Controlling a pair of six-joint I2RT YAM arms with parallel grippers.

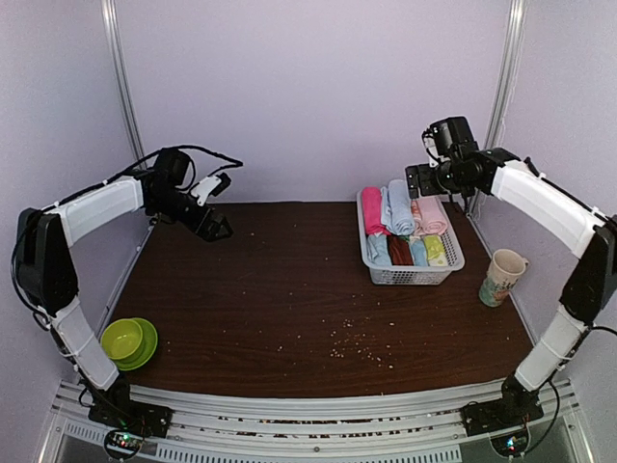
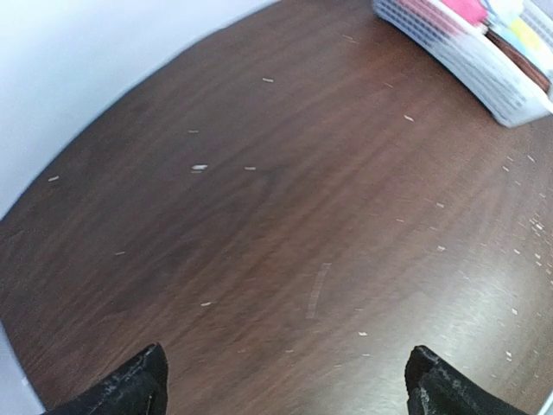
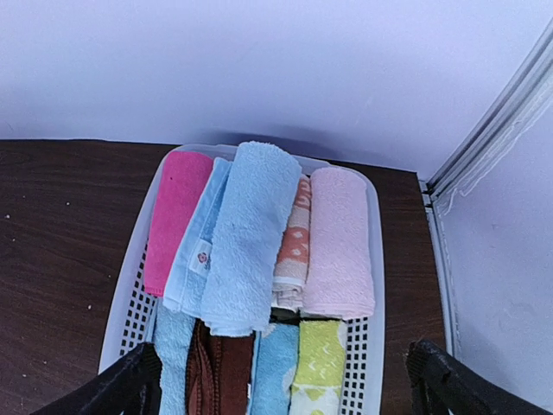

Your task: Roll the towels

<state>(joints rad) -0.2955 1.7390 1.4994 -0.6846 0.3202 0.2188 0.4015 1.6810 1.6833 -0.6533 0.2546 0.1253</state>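
A white basket (image 1: pixel 413 276) stands at the back right of the table. In it lie a magenta-pink towel (image 3: pixel 177 216) at the left and a pale blue towel (image 3: pixel 246 233) beside it, folded long, with a small white tag (image 3: pixel 201 258) on the blue one. The blue towel rests on top of the rolls below it. My right gripper (image 3: pixel 285 385) hangs open above the basket's near end, nothing between its fingers. My left gripper (image 2: pixel 285 380) is open too, raised over bare wood at the back left (image 1: pixel 220 230), far from the basket.
The basket also holds a pale pink roll (image 3: pixel 339 242), an orange patterned one, brown, light blue and yellow-green rolls (image 3: pixel 320 367). A paper cup (image 1: pixel 502 277) stands right of the basket. A green bowl (image 1: pixel 130 340) sits at the near left. Crumbs (image 1: pixel 352 342) dot the table.
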